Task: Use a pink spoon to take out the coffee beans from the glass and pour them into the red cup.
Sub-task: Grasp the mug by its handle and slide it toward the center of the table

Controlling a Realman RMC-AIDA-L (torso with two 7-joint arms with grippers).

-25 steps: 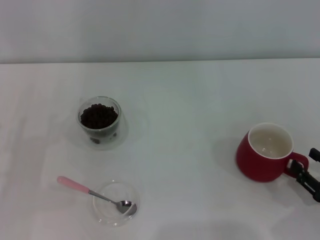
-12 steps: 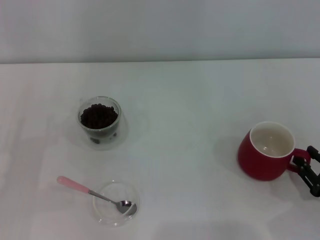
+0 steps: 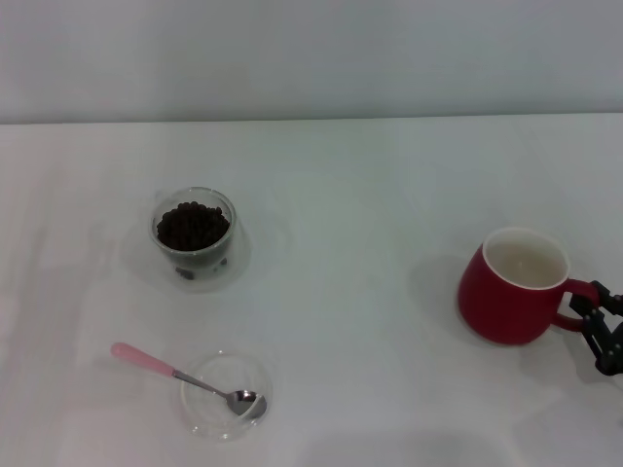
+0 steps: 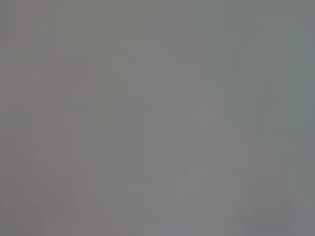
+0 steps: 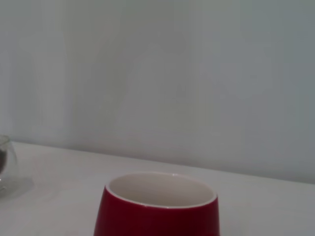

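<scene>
The red cup [image 3: 513, 300] stands upright on the white worktop [image 3: 370, 195], close to the right edge. It is white inside, and its loop handle points to the right edge. The right gripper [image 3: 596, 316] is at that handle, and its dark fingers [image 3: 588, 305] are clenched on it. In the right wrist view the red cup [image 5: 160, 205] fills the low part of the picture, with a wall behind it.

The glass [image 3: 195, 235] stands upright well apart from the cup, toward the left side of the worktop. The coffee beans [image 3: 193, 225] are heaped inside it, up near the rim.

Nearer the front edge, below the glass, is a flat clear dish [image 3: 226, 394]. The pink spoon [image 3: 185, 377] lies with its shiny bowl in the dish and its pink handle out over the rim, pointing to the left edge.

The left gripper is nowhere to be seen, and the left wrist view is only a grey blur.
</scene>
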